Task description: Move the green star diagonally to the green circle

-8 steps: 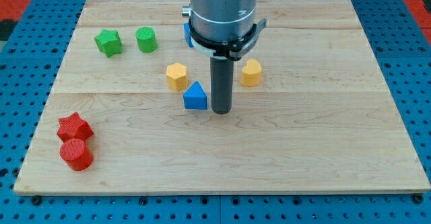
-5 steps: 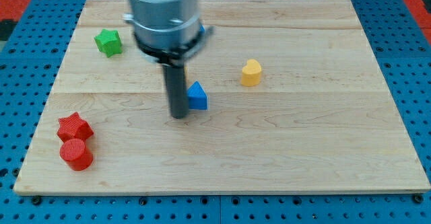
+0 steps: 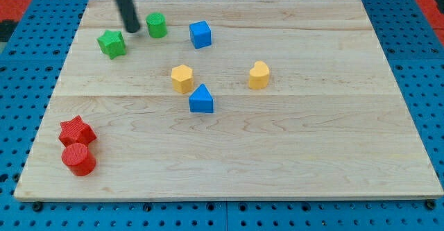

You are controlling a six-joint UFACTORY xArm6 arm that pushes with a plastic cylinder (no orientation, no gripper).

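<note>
The green star (image 3: 111, 43) lies near the board's top left. The green circle (image 3: 156, 25) stands to its upper right, a short gap away. My tip (image 3: 131, 30) is down on the board between the two green blocks, just right of and above the star and just left of the circle. I cannot tell whether it touches either one. The rod runs up out of the view's top edge.
A blue cube (image 3: 200, 34) sits right of the green circle. A yellow hexagon (image 3: 182, 78), a blue triangle (image 3: 201, 99) and a yellow heart-like block (image 3: 259, 75) lie mid-board. A red star (image 3: 76, 130) and red cylinder (image 3: 78, 159) sit at the lower left.
My tip has travelled from beside the blue triangle up and left to between the green blocks. The green circle now sits a little higher and to the right of where it was.
</note>
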